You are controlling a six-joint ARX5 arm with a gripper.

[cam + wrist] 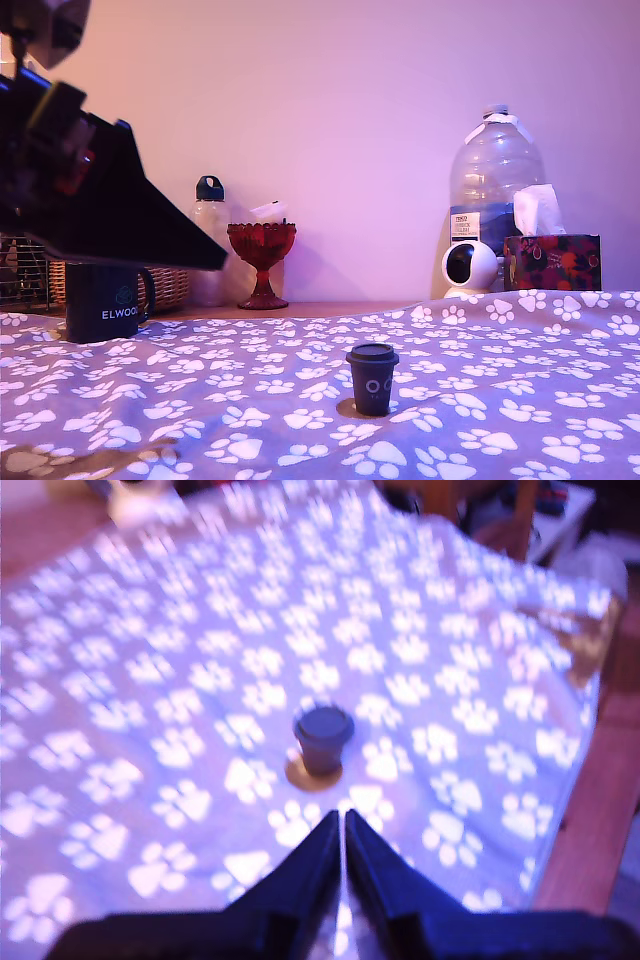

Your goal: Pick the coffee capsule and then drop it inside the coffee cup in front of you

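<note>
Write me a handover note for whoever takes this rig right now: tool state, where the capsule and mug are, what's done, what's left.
Tool: shut, empty, up in the air short of the capsule.
Coffee capsule: upright on the paw-print cloth, untouched.
Coffee cup: upright at the exterior view's left, farther back.
Done: nothing yet.
Left: open, descend, grasp capsule, carry it over the cup, release.

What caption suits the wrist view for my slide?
Shut gripper poised short of the upright coffee capsule on the paw-print cloth.
</note>
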